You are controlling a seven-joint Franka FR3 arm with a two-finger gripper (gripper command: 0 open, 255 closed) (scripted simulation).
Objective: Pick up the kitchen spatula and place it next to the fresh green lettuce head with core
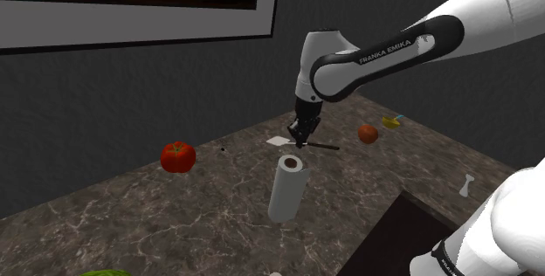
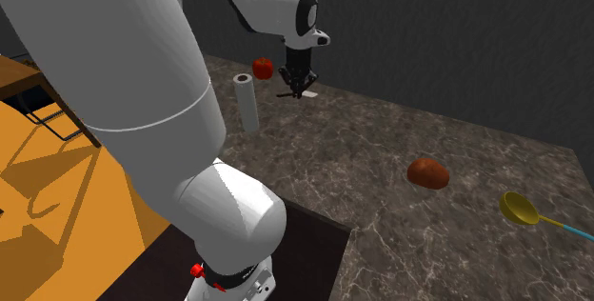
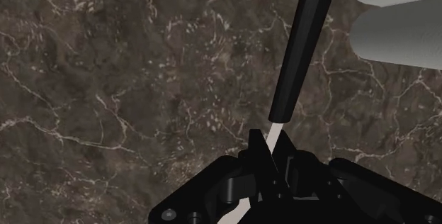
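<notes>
Spatula (image 3: pixel 301 45) pinched at thin white neck between gripper (image 1: pixel 301 134) fingers, just beside upright paper towel roll (image 1: pixel 286 189).

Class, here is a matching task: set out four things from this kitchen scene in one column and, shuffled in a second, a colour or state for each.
Things:
1. spatula
2. paper roll
3. tomato
4. ladle

Colour or state:
A. red
B. standing upright on the counter
C. yellow bowl, blue handle
D. clasped in the gripper

Pairs: 1-D, 2-B, 3-A, 4-C
</notes>
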